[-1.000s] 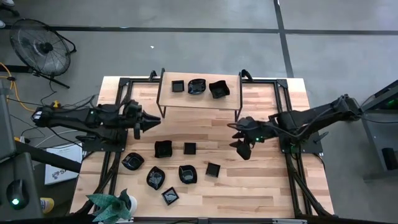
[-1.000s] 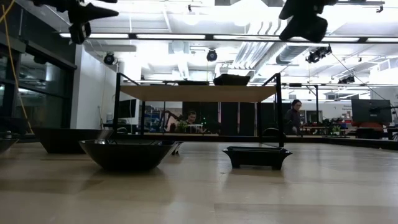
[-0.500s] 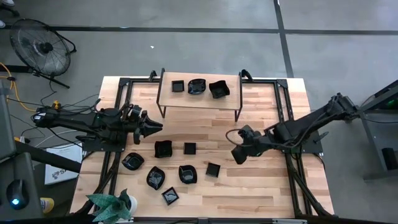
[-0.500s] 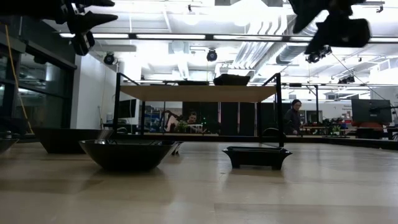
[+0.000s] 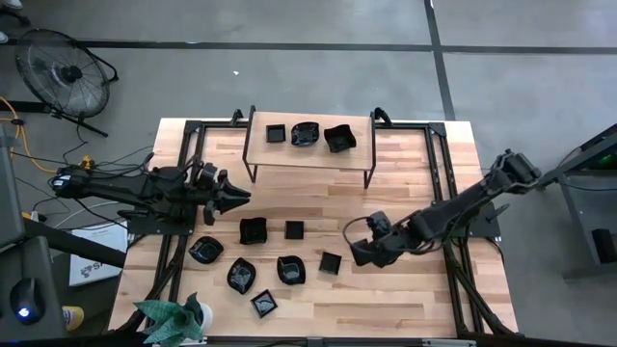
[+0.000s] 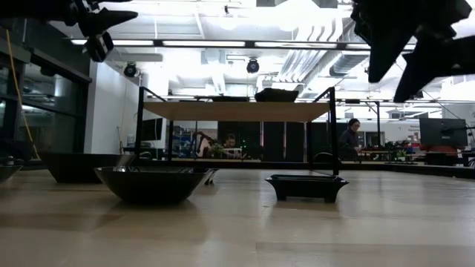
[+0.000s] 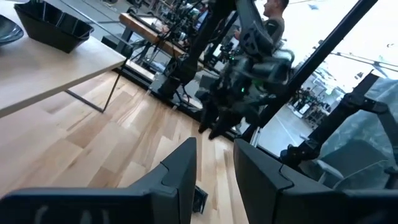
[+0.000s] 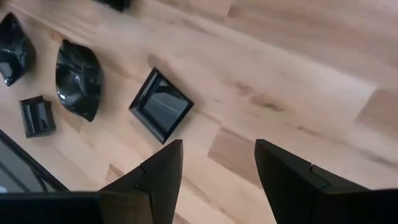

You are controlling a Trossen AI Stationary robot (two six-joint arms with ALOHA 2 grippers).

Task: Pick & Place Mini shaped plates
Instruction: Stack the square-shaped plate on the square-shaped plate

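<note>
Risk of a glancing descent: right gripper (image 5: 355, 253), fingers spread and empty, hovering just beside the small square plate (image 5: 331, 262), liable to clip its glossy rim and skid it toward the neighbouring plates (image 5: 289, 270). Left gripper (image 5: 239, 198) parked above the table (image 5: 405, 299), fingers partly apart, holding nothing. No readable brand or writing anywhere.

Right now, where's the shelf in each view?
High: shelf at the table's far edge, centre, above the grippers.
Low: mid-picture, its board spanning the middle, on dark legs.
Left wrist: upper left corner, seen from the side.
Right wrist: not in it.
Shared landmark: the plates on top, of which two show in the low view and two in the left wrist view.
</note>
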